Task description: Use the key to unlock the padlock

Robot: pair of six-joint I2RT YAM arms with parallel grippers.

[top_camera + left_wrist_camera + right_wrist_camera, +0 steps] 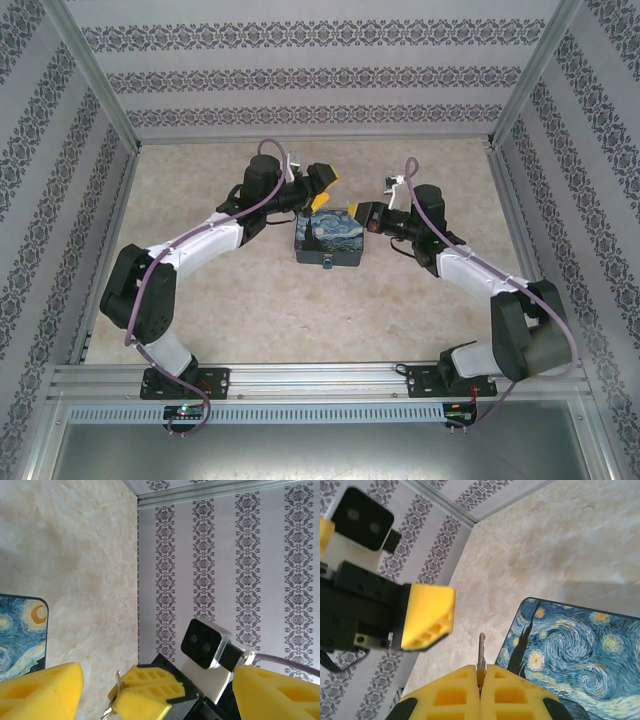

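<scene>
My right gripper [481,669] is shut on the key [481,652]. Its thin silver blade sticks out past the yellow fingertips, above the floor beside the starry-night tin [580,650]. My left gripper [156,674] stands open around the right gripper's fingers [150,685], and the key [114,700] juts from their left side. From above, the left gripper [322,182] and the right gripper [360,212] meet over the tin's far edge. The padlock [329,266] is a tiny blue speck at the tin's near side.
The tin [328,240] lies mid-table on the beige marbled surface. Patterned walls with aluminium rails [310,143] close in the back and both sides. The right wrist camera [205,642] sits just beyond the left fingers.
</scene>
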